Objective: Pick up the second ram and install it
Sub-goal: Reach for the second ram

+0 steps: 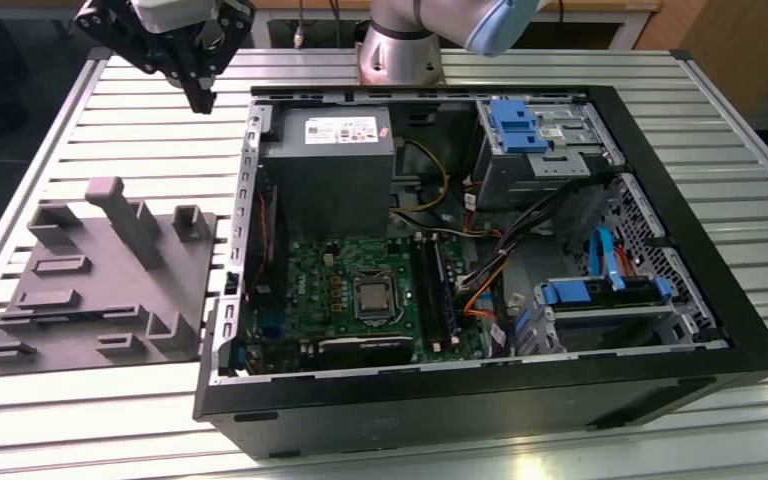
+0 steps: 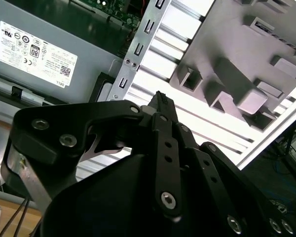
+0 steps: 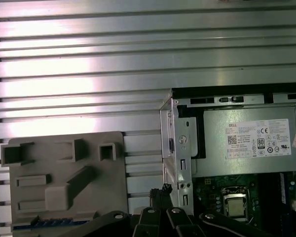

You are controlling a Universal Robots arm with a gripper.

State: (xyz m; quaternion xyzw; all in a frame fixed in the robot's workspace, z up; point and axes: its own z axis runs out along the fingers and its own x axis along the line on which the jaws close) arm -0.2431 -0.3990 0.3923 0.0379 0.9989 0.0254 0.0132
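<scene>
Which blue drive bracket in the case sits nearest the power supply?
In the exterior view, the upper blue bracket, level with the power supply; the lower blue bracket is level with the motherboard.

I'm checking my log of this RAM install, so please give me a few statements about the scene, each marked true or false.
1. The end effector hangs over the slatted table, outside the computer case. True.
2. The grey holder tray lies inside the case. False: it lies on the table, at the exterior view's left of the case.
3. The case is open, its motherboard exposed. True.
4. The end effector touches the power supply. False: it is apart from it, beyond the case wall.
</scene>
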